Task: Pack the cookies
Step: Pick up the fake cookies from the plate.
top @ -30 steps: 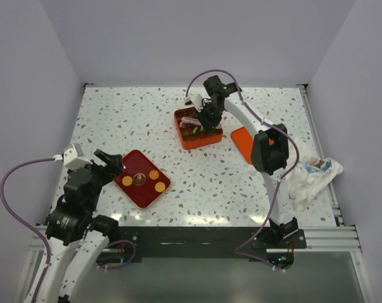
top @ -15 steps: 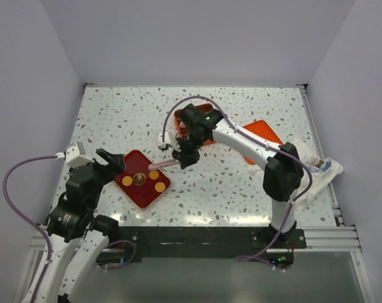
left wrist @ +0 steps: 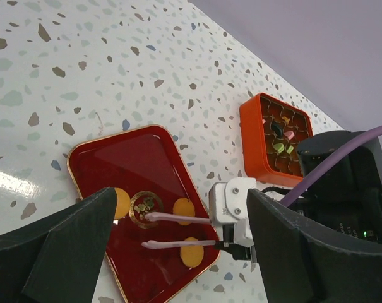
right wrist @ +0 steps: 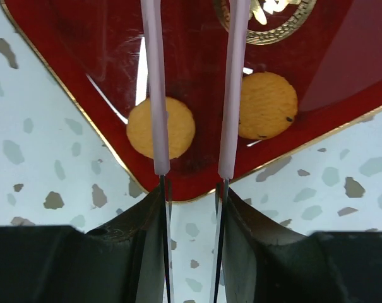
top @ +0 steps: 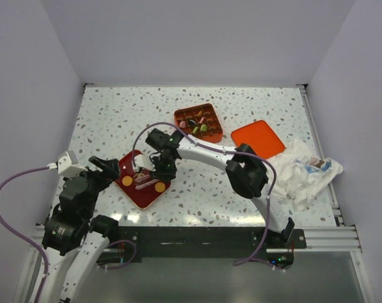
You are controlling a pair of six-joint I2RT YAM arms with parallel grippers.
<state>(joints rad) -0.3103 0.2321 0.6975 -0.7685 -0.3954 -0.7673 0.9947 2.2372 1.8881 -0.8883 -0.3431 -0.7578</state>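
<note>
Three orange cookies (top: 160, 187) lie on a dark red tray (top: 143, 197) at the front left. My right gripper (top: 141, 182) reaches over the tray, holding two pink sticks. In the right wrist view the gripper (right wrist: 194, 25) has one stick over a cookie (right wrist: 178, 129) and the other beside a second cookie (right wrist: 267, 105). An orange box (top: 209, 138) further back holds several mixed-colour cookies (top: 203, 128). My left gripper (top: 107, 168) is open and empty, just left of the tray (left wrist: 115, 164).
An orange lid (top: 258, 139) lies right of the box. A crumpled white cloth (top: 307, 173) sits at the right edge. The right arm stretches across the table's middle. The box also shows in the left wrist view (left wrist: 250, 145).
My right arm has swung from over the orange box forward and left to the red tray. The box now shows uncovered. My left arm has shifted slightly toward the near edge.
</note>
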